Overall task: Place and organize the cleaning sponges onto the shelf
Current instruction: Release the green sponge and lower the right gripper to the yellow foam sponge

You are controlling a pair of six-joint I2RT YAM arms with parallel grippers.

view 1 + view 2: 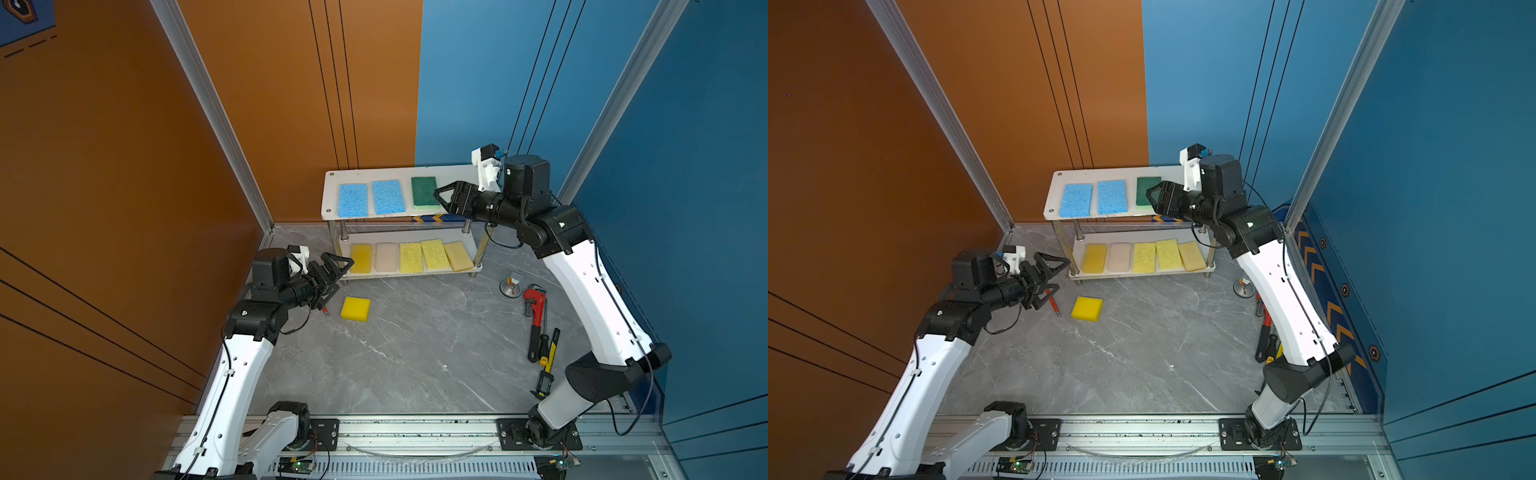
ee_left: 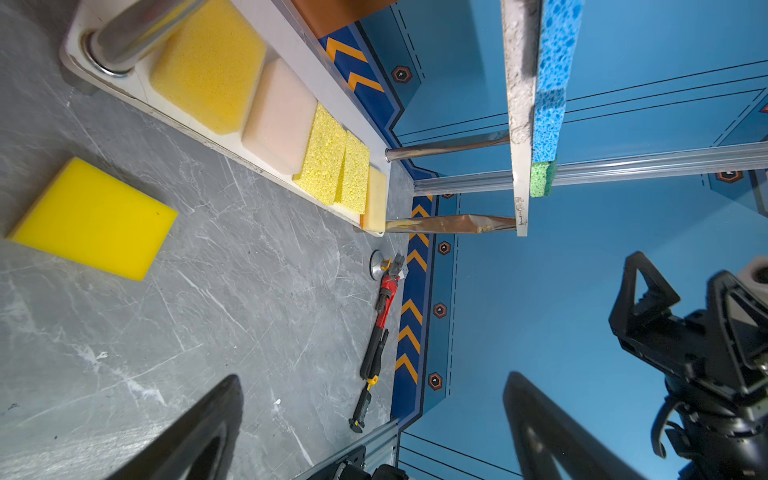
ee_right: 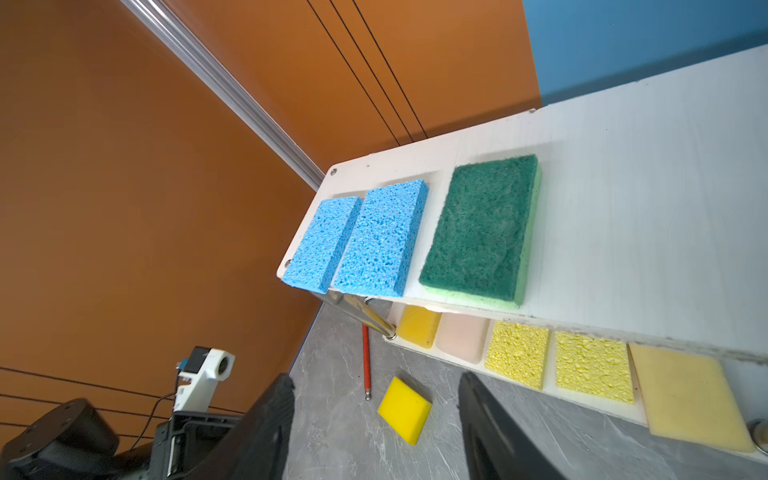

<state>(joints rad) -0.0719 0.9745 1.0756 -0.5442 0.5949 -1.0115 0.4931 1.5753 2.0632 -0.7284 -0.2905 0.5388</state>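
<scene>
The shelf [image 1: 449, 172] stands at the back of the table. Its top board holds two blue sponges [image 1: 353, 200] [image 1: 388, 196] and a dark green sponge [image 1: 424, 191]. The lower board carries a yellow [image 1: 361, 258], a cream-pink [image 1: 386, 257], two pale yellow porous [image 1: 410, 257] [image 1: 435, 254] and a tan sponge [image 1: 458, 256]. One bright yellow sponge [image 1: 355, 308] lies on the table in front. My left gripper [image 1: 343, 276] hangs open and empty beside the shelf's left end, above that sponge. My right gripper [image 1: 438, 199] is open and empty at the green sponge's [image 3: 478, 228] right edge.
A thin red-handled hex key [image 1: 1054, 305] lies under my left gripper, left of the bright yellow sponge [image 1: 1087, 308]. At the right lie a red pipe wrench [image 1: 534, 305], a black-handled tool [image 1: 536, 343], a yellow caliper [image 1: 548, 365] and a round metal foot [image 1: 510, 286]. Walls close in behind and beside the shelf.
</scene>
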